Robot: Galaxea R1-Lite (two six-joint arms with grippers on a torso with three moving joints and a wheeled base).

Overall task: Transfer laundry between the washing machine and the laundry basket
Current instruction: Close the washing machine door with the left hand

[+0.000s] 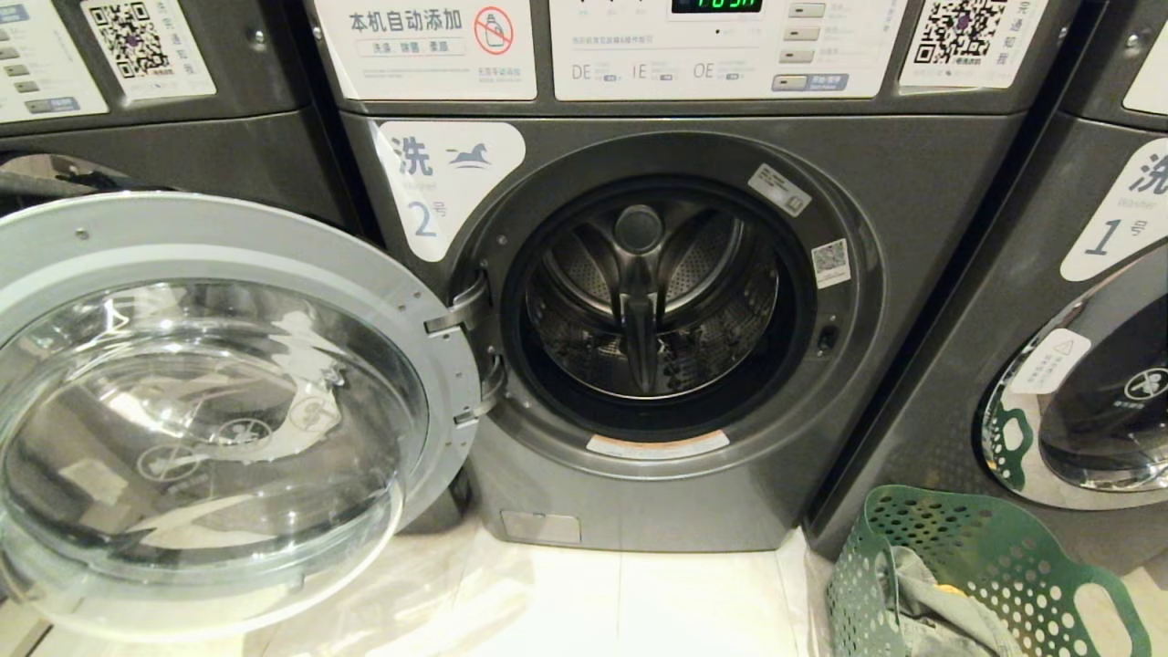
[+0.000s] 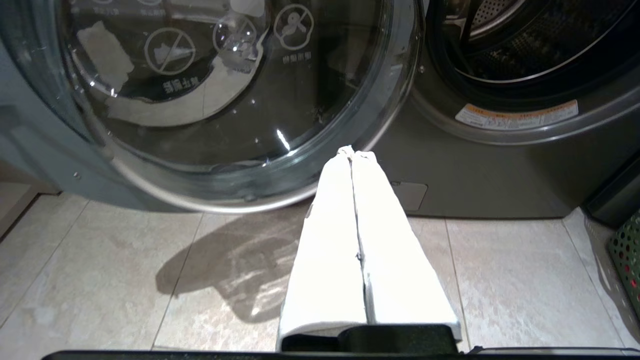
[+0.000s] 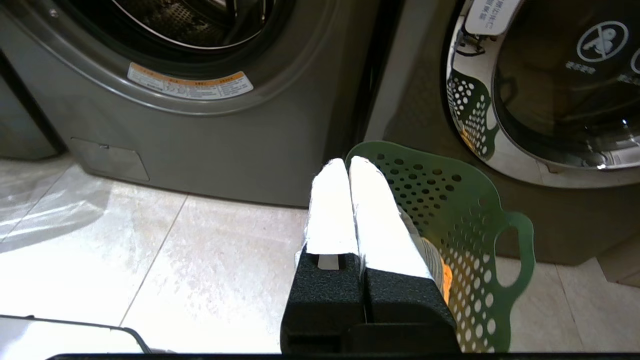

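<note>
Dark grey metal fronts fill the scene: the washing machine (image 1: 693, 493) marked 2 stands in the middle, its round glass door (image 1: 210, 411) swung fully open to the left on two hinges. Its drum (image 1: 652, 301) is exposed and shows only bare perforated steel and paddles; no cloth is visible inside. A second washer (image 1: 1049, 301) marked 1 stands to the right with its door closed, and part of a third washer (image 1: 182, 137) shows at far left.

On the pale tiled floor (image 1: 593, 602), at near right, just in front of washer 1, sits the green perforated laundry basket (image 1: 1004, 557). The laundry (image 1: 940, 602) lies inside it: a grey garment is plainly seen, with a touch of orange beneath it in the right wrist view; a red-pink piece cannot be made out.

Neither arm appears in the head view. The left gripper (image 2: 352, 152) hangs low above the floor, pointing toward the lower edge of the open door, its white-padded jaws pressed together and holding nothing. The right gripper (image 3: 347, 162) likewise hangs low, just over the near rim of the basket, jaws closed flat against each other and empty.
</note>
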